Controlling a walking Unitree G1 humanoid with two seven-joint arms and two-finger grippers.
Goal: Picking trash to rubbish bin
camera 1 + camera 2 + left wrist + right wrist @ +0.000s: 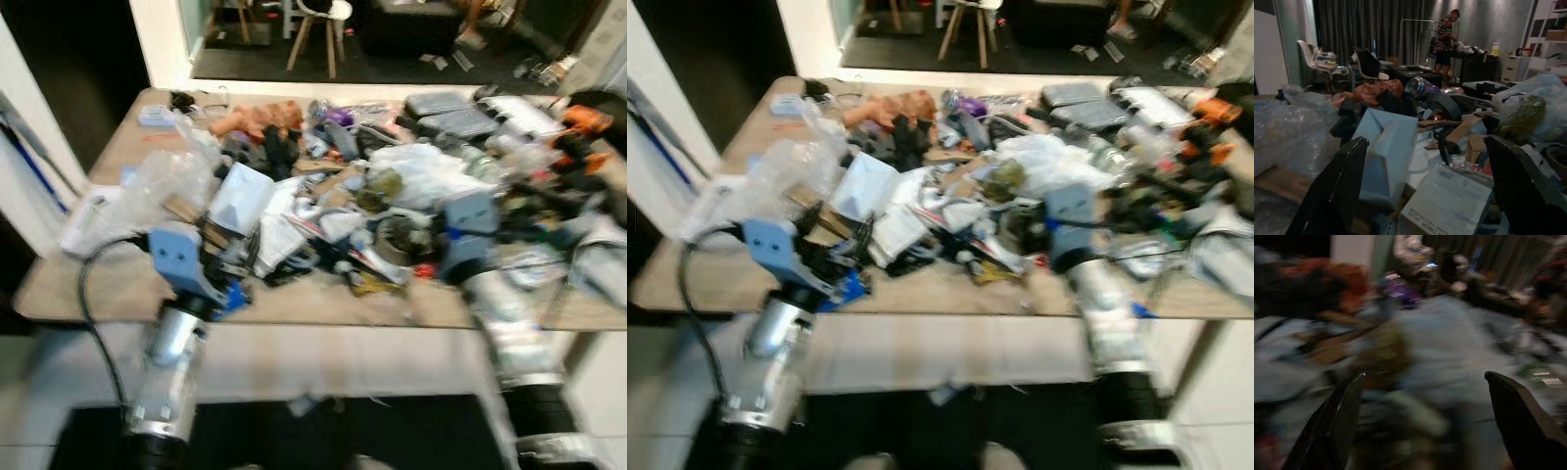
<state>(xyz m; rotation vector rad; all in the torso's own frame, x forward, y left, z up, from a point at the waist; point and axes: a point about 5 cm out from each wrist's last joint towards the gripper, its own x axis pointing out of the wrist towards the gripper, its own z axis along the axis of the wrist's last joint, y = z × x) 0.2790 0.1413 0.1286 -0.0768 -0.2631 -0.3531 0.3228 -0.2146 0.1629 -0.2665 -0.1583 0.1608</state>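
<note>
Your left gripper (1420, 191) is spread wide over the pale blue folded carton (1387, 152) — right gripper (1422, 423) also spread, at 3 o'clock amid the trash-heaped wooden table (108, 284).

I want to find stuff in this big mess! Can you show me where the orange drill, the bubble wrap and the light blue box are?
orange drill (586, 121): left eye view, on its orange body.
bubble wrap (168, 181): left eye view, middle of the clear crumpled sheet.
light blue box (1388, 147): left wrist view, on its front face.
</note>
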